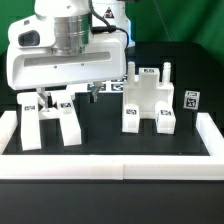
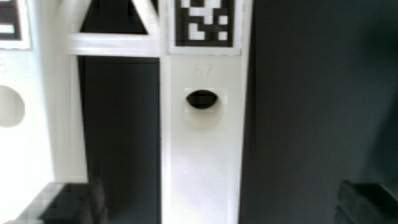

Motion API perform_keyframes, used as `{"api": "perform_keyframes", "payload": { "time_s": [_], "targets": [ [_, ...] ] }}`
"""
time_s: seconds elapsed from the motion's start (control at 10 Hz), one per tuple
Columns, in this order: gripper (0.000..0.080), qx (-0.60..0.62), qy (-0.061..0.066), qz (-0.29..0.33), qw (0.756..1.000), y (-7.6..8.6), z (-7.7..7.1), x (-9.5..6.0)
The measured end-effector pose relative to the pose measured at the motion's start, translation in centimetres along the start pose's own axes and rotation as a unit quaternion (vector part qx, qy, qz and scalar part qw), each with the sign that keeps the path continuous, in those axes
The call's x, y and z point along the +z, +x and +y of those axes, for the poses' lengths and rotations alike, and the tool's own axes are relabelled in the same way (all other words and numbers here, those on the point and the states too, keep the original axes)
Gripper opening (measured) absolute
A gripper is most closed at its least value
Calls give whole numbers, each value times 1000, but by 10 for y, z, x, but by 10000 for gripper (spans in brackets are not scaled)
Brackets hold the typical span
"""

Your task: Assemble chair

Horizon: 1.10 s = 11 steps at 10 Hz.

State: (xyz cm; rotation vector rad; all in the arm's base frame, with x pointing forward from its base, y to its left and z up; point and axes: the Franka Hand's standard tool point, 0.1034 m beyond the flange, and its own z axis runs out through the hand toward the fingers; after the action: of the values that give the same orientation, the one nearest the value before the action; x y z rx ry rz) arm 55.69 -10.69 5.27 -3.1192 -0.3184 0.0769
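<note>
Here we are over the black table [image 1: 105, 135], chair in loose parts. The frame piece [image 1: 50, 120] lies at the exterior view's left, right under the arm. The chunky seat block [image 1: 145, 100] stands well apart toward the exterior view's right, with a small tagged piece [image 1: 190, 100] just beyond it, all inside the white rail [image 1: 110, 165]. The gripper [image 2: 214, 205] hangs low over the frame piece, and the wrist view is filled by one of its white bars [image 2: 201, 150], with a dark round hole [image 2: 201, 99] in it and a tag [image 2: 205, 22] above. The jaws look spread, one dark fingertip showing on each side of that bar with clear space between. The fingertips are dim at the frame's edge, so I would not swear to how wide. Nothing is pinched. As for handling, this looks like hard, smooth plastic: light, stiff and not fragile, but slick enough to twist in a loose pinch. I would close across that flat-sided bar, square on, clear of the hole and the tag. Taken near the middle of the piece, it should not swing when lifted.
</note>
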Motion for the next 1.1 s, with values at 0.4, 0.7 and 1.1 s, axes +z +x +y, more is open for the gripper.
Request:
{"api": "perform_keyframes", "payload": {
  "time_s": [0.4, 0.7, 1.1],
  "targets": [
    [648, -67, -17, 9, 998, 8, 6, 25],
    [648, -76, -17, 7, 997, 9, 7, 29],
    [648, -76, -17, 6, 997, 8, 7, 31]
  ]
}}
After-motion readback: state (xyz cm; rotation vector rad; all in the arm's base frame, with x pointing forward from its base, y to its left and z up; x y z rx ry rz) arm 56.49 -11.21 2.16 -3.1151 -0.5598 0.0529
